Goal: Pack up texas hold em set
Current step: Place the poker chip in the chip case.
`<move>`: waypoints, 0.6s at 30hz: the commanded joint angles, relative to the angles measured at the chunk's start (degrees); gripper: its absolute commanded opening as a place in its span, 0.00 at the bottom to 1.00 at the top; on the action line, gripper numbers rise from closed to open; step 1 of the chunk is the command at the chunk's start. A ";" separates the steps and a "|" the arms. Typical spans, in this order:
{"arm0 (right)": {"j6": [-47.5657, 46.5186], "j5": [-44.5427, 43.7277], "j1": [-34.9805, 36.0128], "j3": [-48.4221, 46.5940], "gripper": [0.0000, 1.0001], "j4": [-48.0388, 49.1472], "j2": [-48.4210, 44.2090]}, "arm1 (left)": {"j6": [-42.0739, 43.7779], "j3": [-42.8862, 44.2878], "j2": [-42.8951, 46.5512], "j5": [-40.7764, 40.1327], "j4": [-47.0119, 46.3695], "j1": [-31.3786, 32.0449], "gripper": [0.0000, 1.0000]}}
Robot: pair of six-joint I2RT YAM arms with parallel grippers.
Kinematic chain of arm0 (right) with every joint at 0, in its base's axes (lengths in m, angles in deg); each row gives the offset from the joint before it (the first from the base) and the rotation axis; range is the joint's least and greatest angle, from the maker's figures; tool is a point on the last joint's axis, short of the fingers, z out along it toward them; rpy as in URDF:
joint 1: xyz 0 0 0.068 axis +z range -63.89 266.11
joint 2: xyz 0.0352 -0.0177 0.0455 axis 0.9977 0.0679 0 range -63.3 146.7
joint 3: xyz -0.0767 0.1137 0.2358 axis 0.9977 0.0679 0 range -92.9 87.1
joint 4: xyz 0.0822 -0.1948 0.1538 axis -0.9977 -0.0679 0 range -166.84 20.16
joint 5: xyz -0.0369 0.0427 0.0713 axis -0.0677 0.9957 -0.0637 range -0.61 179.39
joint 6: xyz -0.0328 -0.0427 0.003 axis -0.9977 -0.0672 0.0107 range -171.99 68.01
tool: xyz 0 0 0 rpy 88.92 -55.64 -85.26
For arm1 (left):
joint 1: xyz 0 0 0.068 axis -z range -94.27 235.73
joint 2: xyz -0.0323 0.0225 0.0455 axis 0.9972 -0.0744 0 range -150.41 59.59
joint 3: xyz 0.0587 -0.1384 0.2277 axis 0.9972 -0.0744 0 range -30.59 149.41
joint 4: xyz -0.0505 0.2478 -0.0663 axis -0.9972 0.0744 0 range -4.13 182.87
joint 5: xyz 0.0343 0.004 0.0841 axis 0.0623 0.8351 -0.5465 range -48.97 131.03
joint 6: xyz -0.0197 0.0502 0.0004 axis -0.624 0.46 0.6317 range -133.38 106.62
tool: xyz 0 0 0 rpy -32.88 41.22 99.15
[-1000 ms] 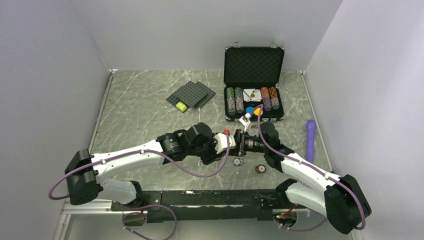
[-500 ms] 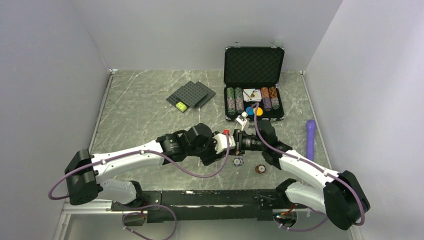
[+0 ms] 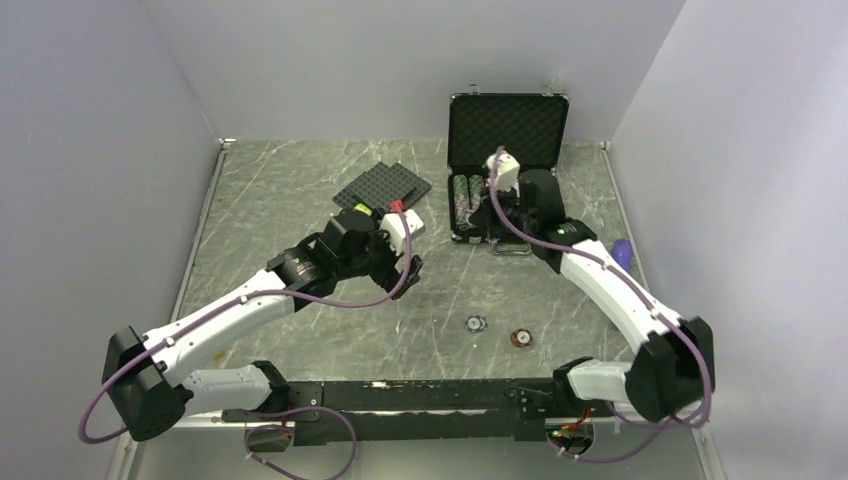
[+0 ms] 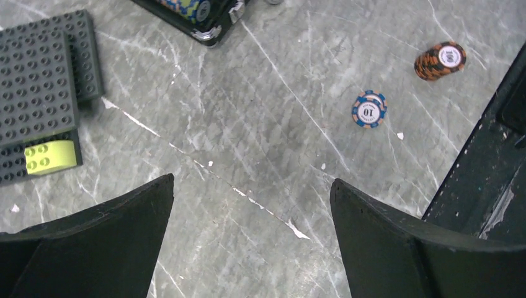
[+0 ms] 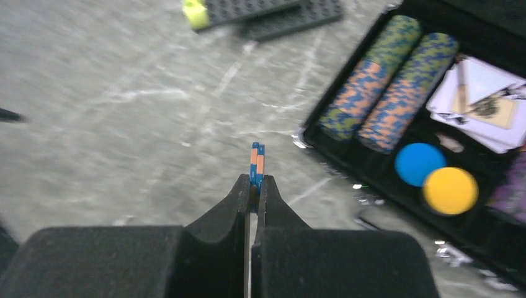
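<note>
We find the right gripper (image 5: pixel 255 186) closed nearly to the full on a pair of chips (image 5: pixel 256 162), blue and orange. It pinches them by the lower rim, so they stand on edge above the fingertips. The case (image 3: pixel 507 125) lies open at the far right of the counter (image 3: pixel 300 200), lid upright. In the right wrist view its near-left corner sits just right of and beyond the held pair, which hangs over bare counter and not over the tray. Two chip rows (image 5: pixel 378 87) lie side by side in the tray, their long axes running from that corner away to the upper right. The cards (image 5: pixel 477 93), a blue disc (image 5: pixel 417 162) and a yellow disc (image 5: pixel 450 189) lie further right. We judge that the coming move turns on this: the pair must travel right and forward over the case wall, with its faces set square to a row's axis. At present the faces look skewed to that axis, though blur forbids certainty. The left gripper (image 4: pixel 251 186) stands fully spread and holds nothing, above bare counter near the studded plates (image 4: pixel 43 93). One blue chip (image 4: pixel 368 110) and one orange stack (image 4: pixel 441 59) are not yet packed. They lie apart from each other on the counter, on the left gripper's near-right side. We judge the left arm the nearer of the two to them.
</note>
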 commanded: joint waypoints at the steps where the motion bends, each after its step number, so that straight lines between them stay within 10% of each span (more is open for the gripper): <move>1: -24.38 -8.78 0.24 -5.37 0.00 -5.40 8.29 | -4.27 1.60 1.50 2.69 -1.29 -1.87 0.99; 18: -49.62 -13.95 0.32 -17.65 0.00 -11.12 31.13 | -4.50 1.42 3.27 1.87 -1.27 -2.10 0.99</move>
